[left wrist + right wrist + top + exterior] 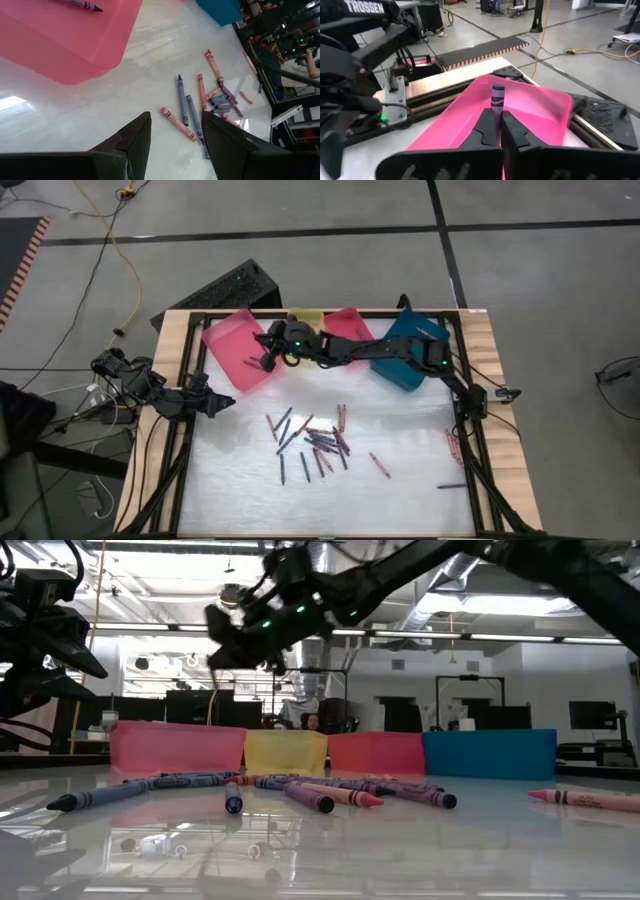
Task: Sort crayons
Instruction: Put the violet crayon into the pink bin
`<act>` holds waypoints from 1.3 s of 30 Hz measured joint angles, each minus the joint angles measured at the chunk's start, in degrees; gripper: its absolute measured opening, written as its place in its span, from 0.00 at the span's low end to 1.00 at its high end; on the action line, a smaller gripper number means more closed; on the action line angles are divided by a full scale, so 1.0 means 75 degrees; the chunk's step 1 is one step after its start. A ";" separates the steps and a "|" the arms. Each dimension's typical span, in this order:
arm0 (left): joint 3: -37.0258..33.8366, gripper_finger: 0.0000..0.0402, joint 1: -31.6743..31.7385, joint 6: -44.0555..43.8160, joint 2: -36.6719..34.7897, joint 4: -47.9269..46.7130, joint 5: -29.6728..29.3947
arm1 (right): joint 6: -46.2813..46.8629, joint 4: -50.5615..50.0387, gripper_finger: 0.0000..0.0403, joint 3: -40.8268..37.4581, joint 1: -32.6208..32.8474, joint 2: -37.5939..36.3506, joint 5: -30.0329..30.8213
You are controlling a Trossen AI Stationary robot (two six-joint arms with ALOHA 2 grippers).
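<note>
Four trays: pink tray (236,350), yellow tray (306,316), red tray (347,323) and blue tray (414,352) line the far edge of the table (240,490); I see bare tabletop between them and the crayon pile.
Open room: the near half of the table is free on both sides of the loose crayons (312,442); a few more crayons lie by the right rail (454,446).
Right arm pose: stretched leftward across the tray row, wrist over the inner edge of the pink tray.
Right gripper (266,358): fingers closed tight on a purple crayon (498,99), which stands upright between the tips, its end poking up above them.
Crayon versus tray: in my right wrist view the held crayon hangs over the pink tray's interior, not touching the floor of it as far as I can tell.
Left arm pose: parked at the left rail, pointing inward.
Left gripper (175,137): fingers spread apart, holding nothing, above the tabletop near the pile.
Already in pink tray: at least two crayons.
</note>
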 joint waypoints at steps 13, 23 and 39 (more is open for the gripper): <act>0.0000 0.41 0.0000 0.0049 0.0003 0.0000 -0.0112 | 0.0002 -0.2687 0.10 0.2331 -0.0240 0.1501 0.0157; 0.0000 0.41 0.0000 0.0094 0.0001 -0.0003 -0.0164 | -0.0001 -0.3636 0.23 0.2352 -0.0240 0.0952 -0.0380; 0.0000 0.41 0.0000 -0.0210 0.0003 0.0003 -0.0154 | 0.4502 -1.3683 0.23 0.2195 0.1266 -0.1798 0.1040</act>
